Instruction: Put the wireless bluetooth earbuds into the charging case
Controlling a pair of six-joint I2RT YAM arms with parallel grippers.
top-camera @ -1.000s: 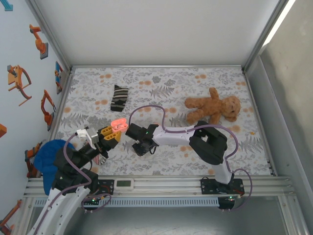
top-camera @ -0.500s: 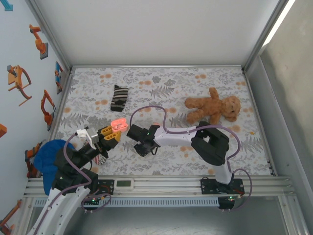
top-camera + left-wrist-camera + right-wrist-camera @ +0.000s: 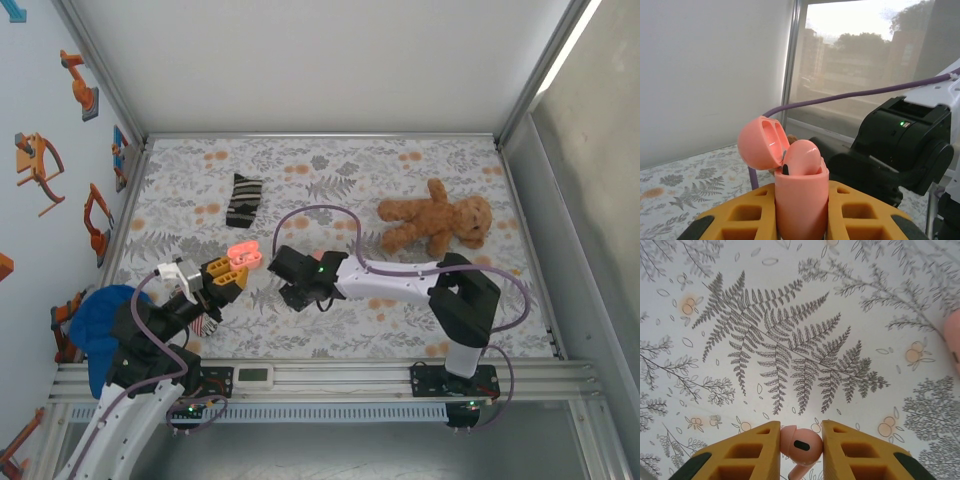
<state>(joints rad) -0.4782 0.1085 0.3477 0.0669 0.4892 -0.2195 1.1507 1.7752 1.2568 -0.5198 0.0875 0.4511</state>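
Swinging its elbow out rightward since the earlier frame, the right arm (image 3: pixel 400 280) is stretching flatter across the surface (image 3: pixel 330 170); the right jaws are clamping the held earbud (image 3: pixel 799 444) by its head, stem trailing back toward the wrist. The left jaws are gripping the charging case (image 3: pixel 801 200) by its base, lid hanging open, a seated earbud (image 3: pixel 801 157) already filling one socket; the case is sitting just left of the right jaws, and the pink blur at that wrist view's right edge is something else on the table.

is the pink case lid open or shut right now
Open. The charging case has its lid swung back on the hinge, and one earbud sits in its mouth.
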